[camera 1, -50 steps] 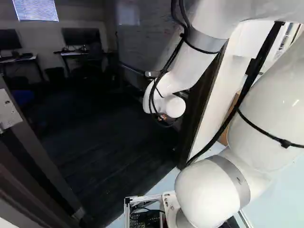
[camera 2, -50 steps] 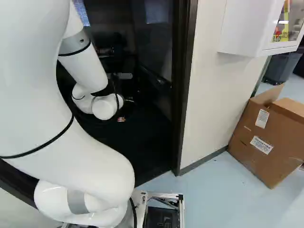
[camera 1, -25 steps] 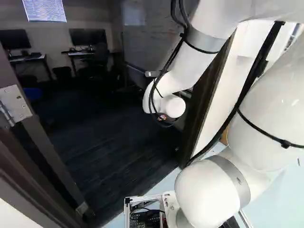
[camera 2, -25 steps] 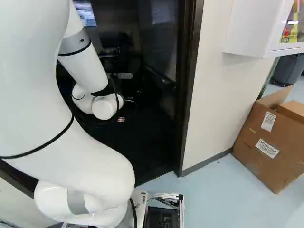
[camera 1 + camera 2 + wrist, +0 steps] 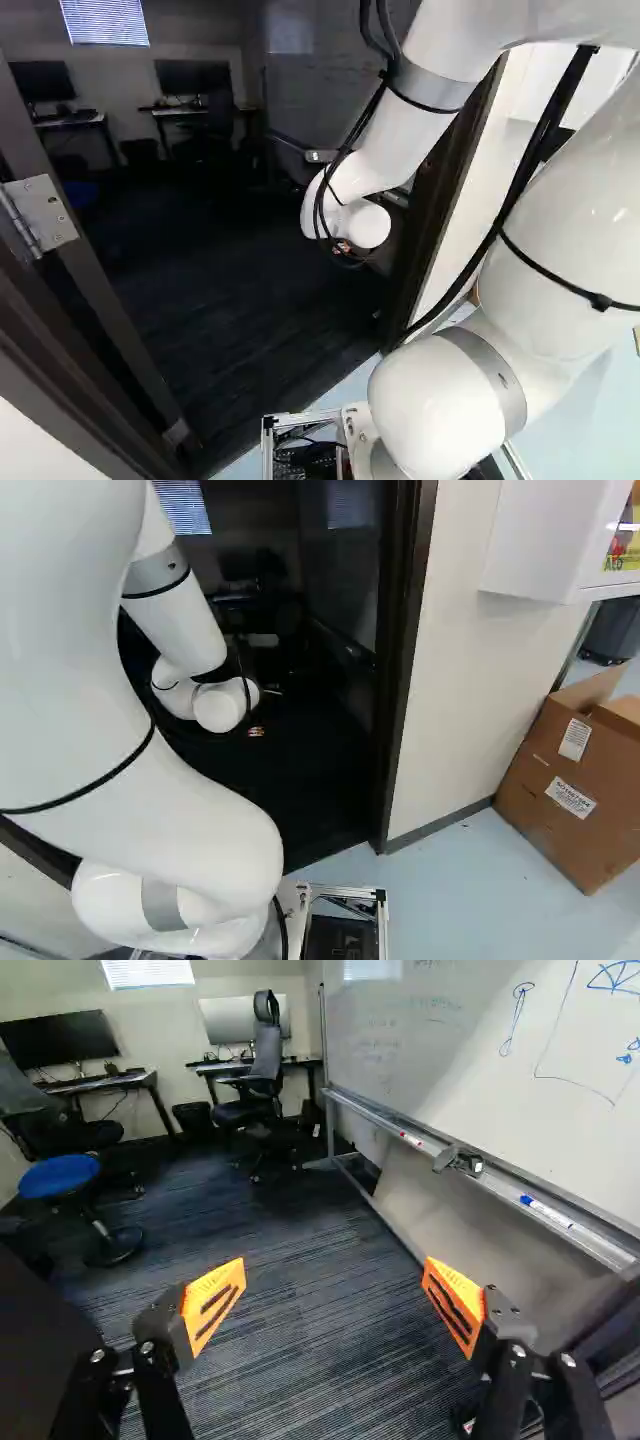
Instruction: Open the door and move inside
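From where I stand, the door [image 5: 111, 320] looks swung inward, its hinged edge back and off to the robot's left of the jaws, with a metal hinge plate [image 5: 40, 213] screwed onto it. The jaws are wide apart, nothing between their orange pads [image 5: 208, 1295], pointing over the carpet [image 5: 325, 1310] of the room ahead, while the arm [image 5: 400, 140] reaches through the opening. I'd reckon that door is a stiff, fairly heavy slab: no give in it, but easy enough to swing on its hinges. I can't see a handle anywhere, so I can't say how that would grip. If the door needs more room, I'd press its face well away from the hinge side, where a light push goes further, and keep off the edge by the hinge. The whiteboard [image 5: 450, 1060], ahead and to the robot's right of the jaws, wouldn't forgive a careless swing.
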Tool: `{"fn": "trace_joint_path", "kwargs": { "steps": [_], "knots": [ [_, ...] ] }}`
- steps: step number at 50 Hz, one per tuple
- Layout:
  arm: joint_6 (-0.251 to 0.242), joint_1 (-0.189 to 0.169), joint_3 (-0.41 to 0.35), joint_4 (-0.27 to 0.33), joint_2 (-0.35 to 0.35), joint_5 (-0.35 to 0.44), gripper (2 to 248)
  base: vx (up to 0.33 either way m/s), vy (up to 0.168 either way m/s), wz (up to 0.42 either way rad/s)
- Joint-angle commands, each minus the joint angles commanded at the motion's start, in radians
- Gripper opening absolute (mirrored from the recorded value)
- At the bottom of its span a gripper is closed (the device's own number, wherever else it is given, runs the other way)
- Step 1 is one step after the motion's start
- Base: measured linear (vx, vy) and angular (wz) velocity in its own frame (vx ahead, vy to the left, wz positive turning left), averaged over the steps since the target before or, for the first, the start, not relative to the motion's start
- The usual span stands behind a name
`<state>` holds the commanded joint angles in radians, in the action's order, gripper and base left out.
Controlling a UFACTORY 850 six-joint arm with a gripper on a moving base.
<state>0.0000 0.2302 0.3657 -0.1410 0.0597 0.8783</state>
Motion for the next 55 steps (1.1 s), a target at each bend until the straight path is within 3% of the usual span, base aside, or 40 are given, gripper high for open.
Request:
{"fn": "trace_joint_path", "kwargs": {
  "steps": [42, 55],
  "knots": [
    [0.0, 0.0, 0.0, 0.0, 0.0, 0.0, 247, 0.012, -0.014, 0.236],
    [0.0, 0.0, 0.0, 0.0, 0.0, 0.0, 247, 0.071, 0.045, 0.292]
  ]
}}
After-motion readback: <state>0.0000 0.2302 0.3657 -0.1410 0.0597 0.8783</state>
